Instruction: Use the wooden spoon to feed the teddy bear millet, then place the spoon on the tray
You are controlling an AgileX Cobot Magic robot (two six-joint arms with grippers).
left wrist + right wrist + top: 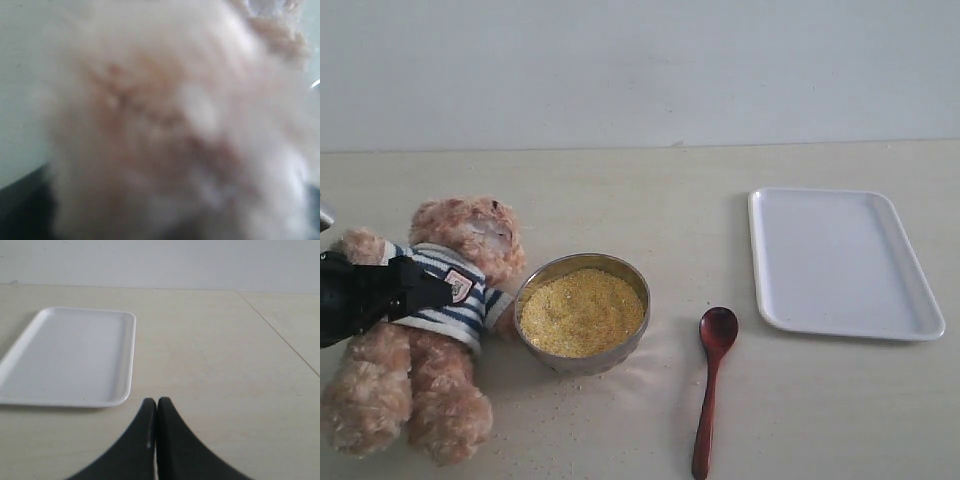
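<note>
Your left gripper (425, 284) lies across the fluffy light-brown striped-shirted teddy bear (470, 235); jaws wide open. Your right gripper (157, 407): jaws pressed together, near the flat white rectangular tray (70, 355).

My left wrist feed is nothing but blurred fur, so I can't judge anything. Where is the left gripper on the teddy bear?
Observer: The left gripper is across the teddy bear's striped chest, reaching in from the left edge of the exterior view.
Operator: Is the wooden spoon in anyone's grip?
Observer: No. The wooden spoon lies free on the table, to the right of the metal bowl in the exterior view.
Operator: What about the right gripper?
Observer: The right gripper is shut and empty, with the bare tray ahead of it.
</note>
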